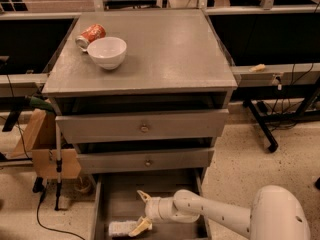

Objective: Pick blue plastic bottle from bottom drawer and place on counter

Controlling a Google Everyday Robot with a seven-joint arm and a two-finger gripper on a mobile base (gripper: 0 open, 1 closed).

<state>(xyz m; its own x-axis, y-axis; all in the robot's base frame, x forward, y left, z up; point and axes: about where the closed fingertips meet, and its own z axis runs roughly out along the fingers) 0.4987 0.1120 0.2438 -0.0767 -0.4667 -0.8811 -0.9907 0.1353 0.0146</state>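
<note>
Claw: white robot gripper [142,212], fingers spread, inside open grey bottom drawer [117,196].
Bottle: pale-labelled clear plastic bottle [121,227] lying at lower fingertip.

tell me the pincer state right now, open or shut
Pincer: open, down in the bottom drawer, beside the blue plastic bottle, not gripping it.
</note>
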